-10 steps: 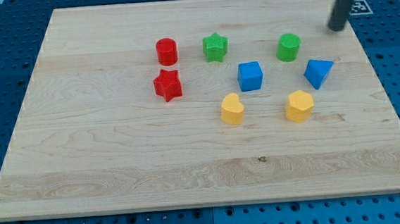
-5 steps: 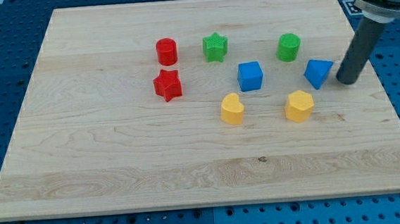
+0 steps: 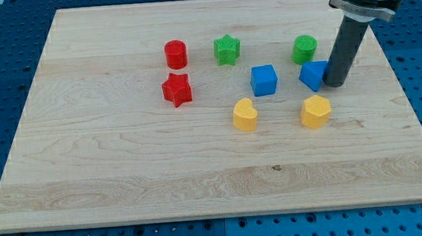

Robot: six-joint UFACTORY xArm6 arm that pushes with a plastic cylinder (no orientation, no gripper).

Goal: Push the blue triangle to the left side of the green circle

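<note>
My tip [image 3: 334, 84] touches the blue triangle block's [image 3: 313, 75] right side, just below the green circle block [image 3: 304, 49]; no hand shows.

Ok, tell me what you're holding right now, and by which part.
Nothing is held. My tip only presses against the blue triangle's right side, just below the green circle.

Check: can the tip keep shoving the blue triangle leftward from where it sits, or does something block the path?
Probably yes. My tip sits against the blue triangle on its right; bare board lies left of it before the blue cube. The green circle is above.
</note>
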